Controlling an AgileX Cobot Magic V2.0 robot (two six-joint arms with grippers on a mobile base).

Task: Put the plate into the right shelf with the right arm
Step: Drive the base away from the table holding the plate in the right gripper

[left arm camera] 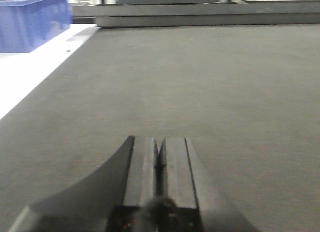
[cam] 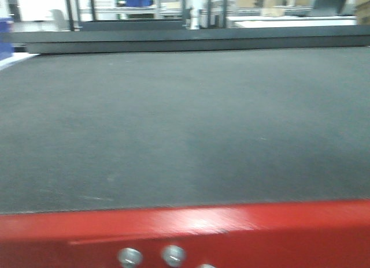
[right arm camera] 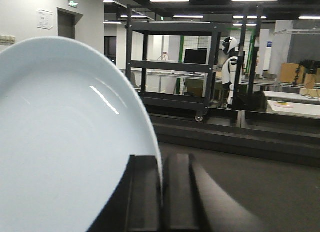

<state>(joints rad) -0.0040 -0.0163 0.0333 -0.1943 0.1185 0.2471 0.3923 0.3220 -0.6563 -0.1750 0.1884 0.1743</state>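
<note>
left gripper (left arm camera: 160, 141) w/ two matte black flat fingers, grooved lengthwise, right gripper (right arm camera: 161, 159) same dark build, curved outer flanks

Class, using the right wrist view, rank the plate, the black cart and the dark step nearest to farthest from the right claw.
1. Plate, left, held in the right claw.
2. Dark step, across the middle.
3. Black cart, beyond the step, centre.

Right wrist view: plate (right arm camera: 65, 142) cut off by left and bottom edges; lower rim hidden inside right gripper (right arm camera: 161, 192). Blue bin (left arm camera: 30, 19) cropped at top-left corner. Front view blurred; clutter beyond bench (cam: 185, 123) indistinct.
</note>
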